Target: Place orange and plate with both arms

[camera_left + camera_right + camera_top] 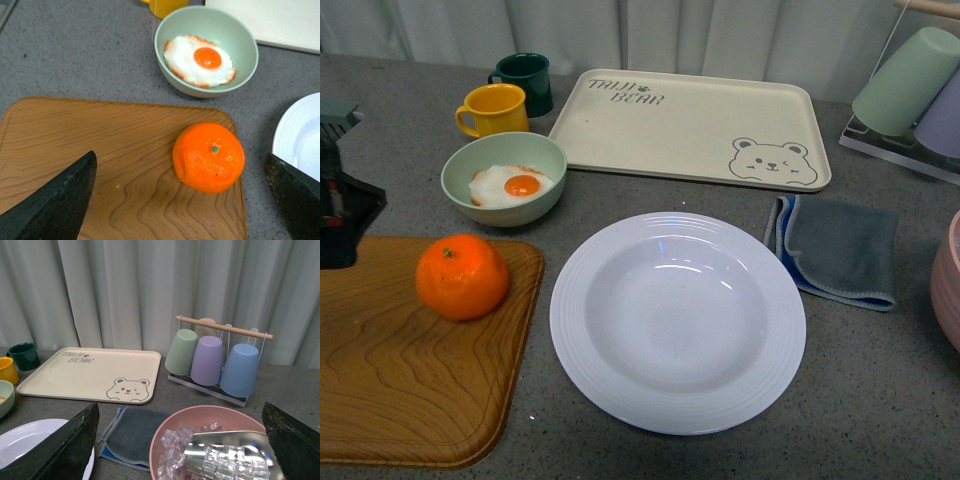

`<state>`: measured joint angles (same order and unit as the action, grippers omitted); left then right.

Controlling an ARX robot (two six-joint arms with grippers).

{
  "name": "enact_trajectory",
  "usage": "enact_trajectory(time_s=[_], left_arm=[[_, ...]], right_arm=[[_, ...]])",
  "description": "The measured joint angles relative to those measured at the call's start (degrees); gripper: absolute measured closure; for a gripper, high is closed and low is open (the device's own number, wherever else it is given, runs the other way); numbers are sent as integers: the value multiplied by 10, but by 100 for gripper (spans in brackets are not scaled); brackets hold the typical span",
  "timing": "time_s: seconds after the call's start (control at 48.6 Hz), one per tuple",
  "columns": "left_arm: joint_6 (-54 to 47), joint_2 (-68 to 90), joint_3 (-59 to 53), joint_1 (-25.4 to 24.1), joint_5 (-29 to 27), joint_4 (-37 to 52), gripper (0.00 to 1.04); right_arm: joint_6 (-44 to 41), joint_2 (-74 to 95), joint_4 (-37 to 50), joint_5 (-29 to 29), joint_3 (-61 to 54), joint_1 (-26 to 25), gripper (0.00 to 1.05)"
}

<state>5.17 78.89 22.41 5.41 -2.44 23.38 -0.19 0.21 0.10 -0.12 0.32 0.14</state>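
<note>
Nothing of the task is done yet, by the look of it. The orange (462, 276) sits on the far right part of a wooden board (410, 390) at the table's (880, 400) near left corner. The plate (770, 370) lies empty and flat at the middle of the near edge, just beside the board and apart from the orange. The left gripper (180, 165) hangs above the board with its fingers spread wide, the orange below and between them, gripping nothing. The right gripper (179, 412) is also spread wide and empty, out near the right edge and not over the plate, so both grasps and both placings are left. Where the two should end up cannot be told here. A green bowl (505, 208) holding a fried egg (510, 185) stands just beyond the orange, close enough to crowd a grasp from the far side. Behind it are a yellow mug (493, 109) and a green mug (525, 80). A bear tray (690, 125) lies along the far edge and a grey cloth (842, 248) just right of the plate. At the right edge, a pink bowl (200, 422) of ice (172, 450) with a metal scoop (225, 447) sits below the right gripper, and a rack (215, 360) of cups stands behind it.
</note>
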Motion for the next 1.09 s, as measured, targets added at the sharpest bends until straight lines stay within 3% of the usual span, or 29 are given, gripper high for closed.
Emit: enact_trajectory(time_s=[0.535, 1.09], left_arm=[[-4, 190, 105, 29, 47, -28, 7], [0, 255, 145, 35, 61, -54, 7]], right_arm=[[0, 0, 0, 0, 0, 0, 9], [0, 0, 0, 0, 0, 0, 9]])
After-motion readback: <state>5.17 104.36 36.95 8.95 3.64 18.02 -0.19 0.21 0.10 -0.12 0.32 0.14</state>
